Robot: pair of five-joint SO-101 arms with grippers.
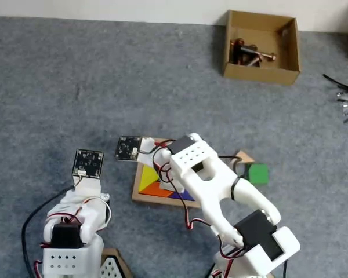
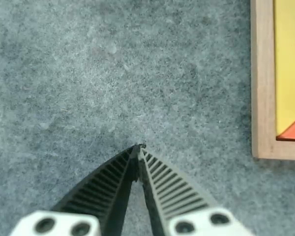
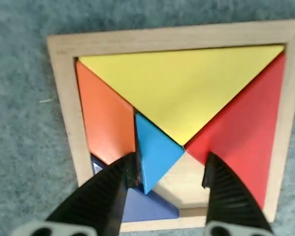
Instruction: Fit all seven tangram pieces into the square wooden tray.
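Right wrist view: right gripper (image 3: 171,157) spread wide, holding nothing, over tray (image 3: 162,37). Seated inside: yellow triangle (image 3: 187,83), red triangle (image 3: 241,142), orange piece (image 3: 105,118), blue triangle (image 3: 155,152), dark blue triangle (image 3: 147,209). Bare wood gap (image 3: 184,184) sits between fingers.
Left wrist view: left gripper (image 2: 138,147) closed, empty, over grey carpet (image 2: 88,73), near tray rim.
High view: right arm (image 1: 220,185) covers most of tray. Green square (image 1: 258,174) lies on carpet outside tray, past arm.
Far corner: cardboard box (image 1: 258,72) with metal parts (image 1: 249,53).

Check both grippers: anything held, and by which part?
Nothing held. Left gripper is shut empty over the carpet; right gripper is open above the tray.
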